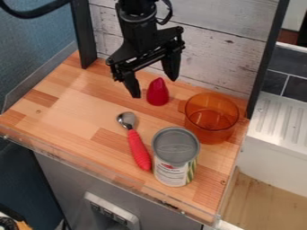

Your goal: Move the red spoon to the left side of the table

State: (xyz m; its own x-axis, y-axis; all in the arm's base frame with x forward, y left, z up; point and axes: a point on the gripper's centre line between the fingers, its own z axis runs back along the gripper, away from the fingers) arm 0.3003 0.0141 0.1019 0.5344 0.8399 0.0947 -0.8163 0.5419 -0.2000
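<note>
"Four things stand or lie on the wooden table (pixel 72 105) in the camera view, by my count. Where's the red spoon (pixel 135 143)?"

"Around the middle of the frame, a little left of centre. It lies flat at a slant, the silver bowl end up and to the left, the ribbed red handle running down to the right."

"Is anything close to it?"

"A can (pixel 175 157) with a grey top stands upright just beside the lower end of the handle (they nearly meet, to my eye)."

"And the gripper (pixel 155 88)?"

"Wide apart, both fingers, with nothing between the tips to hold. It hangs down from the top edge of the frame, above and to the right of the spoon's bowl, and clear of it."

"What's that pointed red object (pixel 158 93) near the fingertips?"

"I can't tell what it is, only that it stands upright with its narrow end up, between the spoon and the whitewashed plank wall (pixel 221 49)."

"Then the orange one must be a pot."

"Yes, a see-through orange pot (pixel 210 131), upright, right of centre. It has a small handle on its left side and sits behind the can."

"What's beyond the table?"

"A white ribbed drainboard (pixel 278 119) at the right edge, a blue wall (pixel 36 40) at the upper left, and a black post (pixel 84 33) between that wall and the planks."
</note>
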